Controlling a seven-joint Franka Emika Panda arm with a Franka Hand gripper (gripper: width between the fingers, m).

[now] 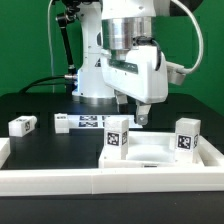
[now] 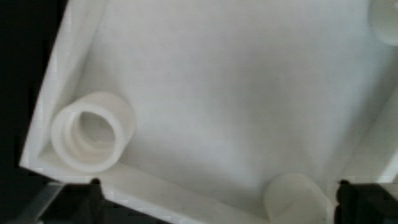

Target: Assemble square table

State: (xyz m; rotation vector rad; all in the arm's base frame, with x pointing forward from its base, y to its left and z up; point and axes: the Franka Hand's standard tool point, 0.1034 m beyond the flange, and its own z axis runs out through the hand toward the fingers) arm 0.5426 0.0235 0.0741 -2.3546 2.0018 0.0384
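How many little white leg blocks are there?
4: upright leg and another upright leg at the tabletop; third leg beside the marker board; fourth leg beyond it. More may be hidden.

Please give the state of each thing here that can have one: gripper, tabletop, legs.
tabletop: lying flat, rimmed underside up.
gripper: open, holding nothing, over the tabletop.
leg on the exterior view's left corner: upright on the tabletop; fixed or not, cannot tell.
leg on the exterior view's right corner: upright too; fixed or not, cannot tell.
loose leg: lying on the black table, apart from the tabletop.
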